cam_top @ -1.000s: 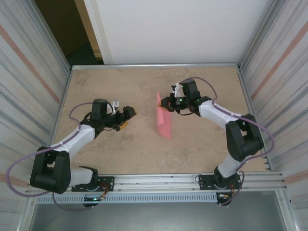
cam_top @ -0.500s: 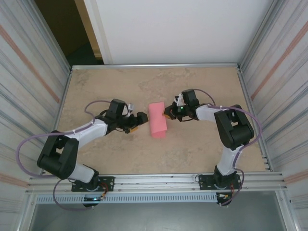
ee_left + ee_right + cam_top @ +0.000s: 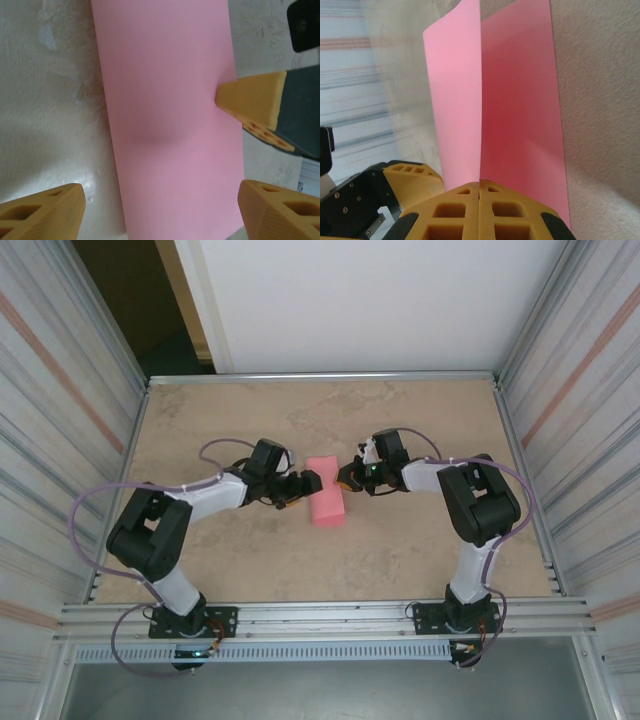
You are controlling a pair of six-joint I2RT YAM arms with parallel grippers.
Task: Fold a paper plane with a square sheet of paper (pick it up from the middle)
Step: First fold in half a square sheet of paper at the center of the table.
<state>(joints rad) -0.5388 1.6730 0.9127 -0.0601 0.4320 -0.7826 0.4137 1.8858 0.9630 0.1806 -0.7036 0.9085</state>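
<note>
Fingertips of the right gripper (image 3: 479,187) clamped together on one edge of the small thin pink-red square sheet of paper (image 3: 520,100), away from its crease; one half of the sheet lies on the beige stone-patterned tabletop (image 3: 220,420), the other half curls up off it; from above the sheet sits about mid-tabletop, between both grippers; right gripper at its right edge; left gripper (image 3: 160,210) at its left side, orange fingers spread wide, one tip over bare tabletop beside the sheet, other tip just at the opposite edge, nothing grasped; left wrist view shows a slight bulge mid-sheet.
</note>
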